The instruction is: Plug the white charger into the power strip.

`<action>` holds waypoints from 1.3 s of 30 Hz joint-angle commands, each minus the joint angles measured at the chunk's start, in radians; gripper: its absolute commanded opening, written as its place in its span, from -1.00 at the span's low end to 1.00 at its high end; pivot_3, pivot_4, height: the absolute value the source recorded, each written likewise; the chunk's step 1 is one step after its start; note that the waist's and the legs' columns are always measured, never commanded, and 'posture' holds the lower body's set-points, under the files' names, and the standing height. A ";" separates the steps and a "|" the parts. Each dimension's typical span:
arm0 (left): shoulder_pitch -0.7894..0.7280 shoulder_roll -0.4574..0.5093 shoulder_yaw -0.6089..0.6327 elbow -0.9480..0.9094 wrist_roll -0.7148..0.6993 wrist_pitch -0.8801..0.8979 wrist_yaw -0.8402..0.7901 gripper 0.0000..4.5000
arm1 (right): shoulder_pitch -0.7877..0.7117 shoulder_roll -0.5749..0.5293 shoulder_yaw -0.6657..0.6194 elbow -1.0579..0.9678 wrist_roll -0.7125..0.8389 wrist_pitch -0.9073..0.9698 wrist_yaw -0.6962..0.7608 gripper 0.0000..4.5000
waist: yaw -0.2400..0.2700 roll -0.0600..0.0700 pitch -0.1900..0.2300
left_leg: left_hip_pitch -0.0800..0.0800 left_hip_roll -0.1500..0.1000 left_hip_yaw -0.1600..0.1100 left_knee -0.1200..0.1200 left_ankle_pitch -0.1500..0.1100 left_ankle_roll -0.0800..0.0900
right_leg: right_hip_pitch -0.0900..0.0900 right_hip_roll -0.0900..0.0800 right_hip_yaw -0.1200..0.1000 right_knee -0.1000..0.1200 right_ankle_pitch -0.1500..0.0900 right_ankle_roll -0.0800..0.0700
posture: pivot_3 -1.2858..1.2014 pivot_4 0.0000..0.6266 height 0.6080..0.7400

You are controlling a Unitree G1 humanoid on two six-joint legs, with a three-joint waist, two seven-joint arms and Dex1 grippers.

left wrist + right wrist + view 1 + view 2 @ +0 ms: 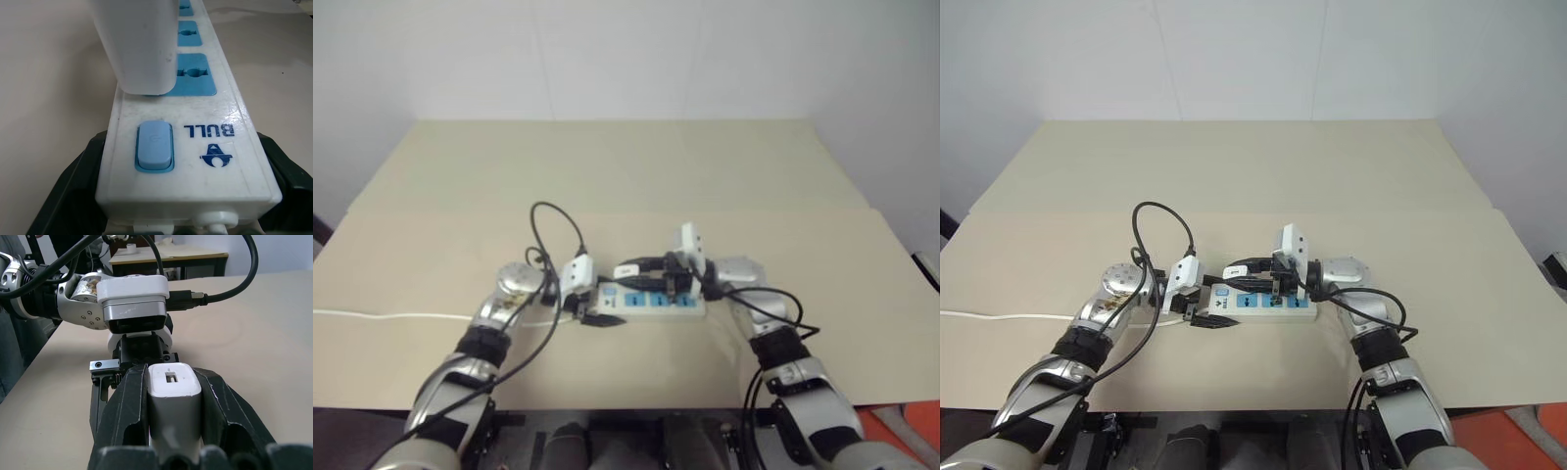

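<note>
Power strip [651,303] flat on tan table [607,176], centre of the head view, clamped at switch end by left gripper [1206,311]. White charger [174,401] pinched between right gripper [173,396] fingers, directly over the strip, bottom edge at the blue socket [195,76] nearest blue switch [154,147]. Thin white cord [391,315] runs to left edge.

The long flat white plastic power strip [1263,305] with blue sockets lies crosswise on the near counter [1253,176]. The small white rectangular charger [137,46] stands upright over its socket nearest the blue switch.
</note>
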 commanded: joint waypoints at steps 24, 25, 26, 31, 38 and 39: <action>0.039 0.071 0.003 -0.031 0.009 0.016 -0.023 0.48 | 0.030 -0.083 0.004 0.064 -0.024 -0.084 0.016 -0.49 | -0.001 0.000 0.000 | 0.001 0.000 0.000 0.000 0.000 0.000 | 0.000 0.000 0.000 0.000 0.000 0.000 | 0.03 -0.52 1.00; 0.038 0.069 0.002 -0.031 0.009 0.016 -0.020 0.48 | 0.025 -0.070 0.018 0.058 -0.027 -0.080 0.016 -0.49 | -0.002 0.000 0.000 | 0.001 0.000 0.000 0.000 0.000 0.000 | 0.001 0.000 0.000 0.000 0.000 0.000 | 0.03 -0.52 1.00; 0.037 0.067 0.000 -0.030 0.008 0.016 -0.018 0.48 | 0.021 -0.059 0.031 0.050 -0.030 -0.076 0.017 -0.49 | -0.003 0.000 0.000 | 0.001 0.000 0.000 0.000 0.000 0.000 | 0.001 0.000 0.000 0.000 0.000 0.000 | 0.03 -0.52 1.00; 0.034 0.060 -0.004 -0.030 0.007 0.017 -0.009 0.48 | 0.016 -0.012 0.087 0.010 -0.049 -0.039 0.016 -0.49 | -0.005 0.000 0.000 | 0.003 0.001 0.000 -0.001 0.000 0.000 | 0.001 0.001 0.001 0.001 0.000 -0.001 | 0.03 -0.52 1.00; 0.042 0.055 -0.007 -0.039 0.005 0.016 0.000 0.48 | 0.023 -0.004 0.114 0.049 -0.084 -0.011 0.047 -0.49 | -0.005 0.000 -0.001 | 0.004 0.001 0.000 -0.001 0.000 0.000 | 0.002 0.001 0.001 0.001 -0.001 -0.001 | 0.03 -0.52 1.00; 0.042 0.055 -0.007 -0.039 0.006 0.015 0.001 0.48 | 0.027 -0.012 0.120 0.054 -0.090 -0.011 0.059 -0.49 | -0.004 0.000 -0.001 | 0.004 0.001 0.000 -0.001 0.000 0.000 | 0.002 0.001 0.001 0.001 -0.001 -0.001 | 0.03 -0.52 1.00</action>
